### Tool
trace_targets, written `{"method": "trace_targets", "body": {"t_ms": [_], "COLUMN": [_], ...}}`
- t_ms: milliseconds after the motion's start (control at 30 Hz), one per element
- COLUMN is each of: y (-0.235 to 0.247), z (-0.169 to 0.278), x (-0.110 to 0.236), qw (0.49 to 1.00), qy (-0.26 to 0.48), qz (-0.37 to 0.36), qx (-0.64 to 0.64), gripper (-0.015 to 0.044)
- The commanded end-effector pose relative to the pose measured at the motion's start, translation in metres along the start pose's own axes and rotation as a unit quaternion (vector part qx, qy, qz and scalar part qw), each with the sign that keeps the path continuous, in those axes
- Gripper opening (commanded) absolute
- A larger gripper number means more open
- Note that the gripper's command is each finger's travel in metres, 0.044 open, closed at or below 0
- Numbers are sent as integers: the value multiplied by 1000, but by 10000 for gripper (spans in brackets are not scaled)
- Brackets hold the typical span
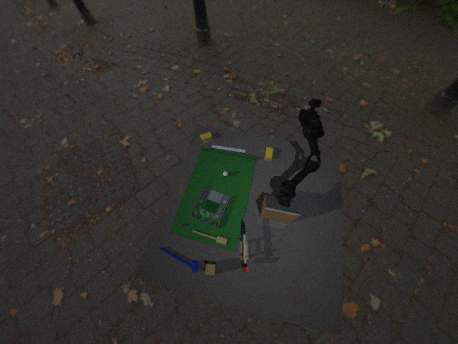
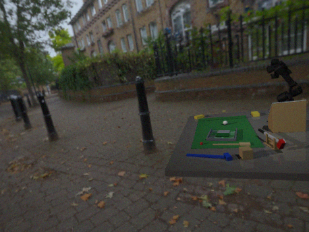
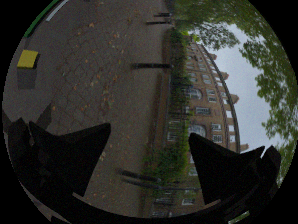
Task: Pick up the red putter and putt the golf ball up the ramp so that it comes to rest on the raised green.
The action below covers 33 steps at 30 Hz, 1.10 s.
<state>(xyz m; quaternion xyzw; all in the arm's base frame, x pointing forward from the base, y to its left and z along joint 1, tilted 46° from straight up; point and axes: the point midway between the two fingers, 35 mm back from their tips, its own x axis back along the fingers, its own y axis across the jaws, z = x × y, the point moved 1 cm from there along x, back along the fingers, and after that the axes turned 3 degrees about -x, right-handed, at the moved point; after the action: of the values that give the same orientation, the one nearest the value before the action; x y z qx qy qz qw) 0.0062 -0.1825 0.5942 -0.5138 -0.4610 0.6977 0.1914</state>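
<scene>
Lying well apart: red putter (image 1: 244, 250), open pincer (image 1: 314, 104).

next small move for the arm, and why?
Probably swing the open gripper down toward the red putter at the mat's near-right edge. The gripper is raised and empty, pointing away from the course, while the ball sits untouched on the green mat.

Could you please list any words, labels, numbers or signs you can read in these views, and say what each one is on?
None can be read. The green mat, golf ball, yellow blocks, blue putter and red putter show no markings; the views are dim and blurred, so fine print would be lost.
</scene>
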Motion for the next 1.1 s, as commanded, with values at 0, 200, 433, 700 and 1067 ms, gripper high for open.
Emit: {"method": "trace_targets", "body": {"t_ms": [0,200,433,700,1067], "y": [-1,-39,-71,-98,-89], "z": [-1,-54,-119,-210,-360], "x": [0,17,47,91,186], "qw": [1000,986,923,792,465], "qy": [-1,-32,-48,-62,-38], "qz": [1,65,146,251,423], "qx": [3,150,352,552,776], "gripper": [426,440,440,440,440]}}
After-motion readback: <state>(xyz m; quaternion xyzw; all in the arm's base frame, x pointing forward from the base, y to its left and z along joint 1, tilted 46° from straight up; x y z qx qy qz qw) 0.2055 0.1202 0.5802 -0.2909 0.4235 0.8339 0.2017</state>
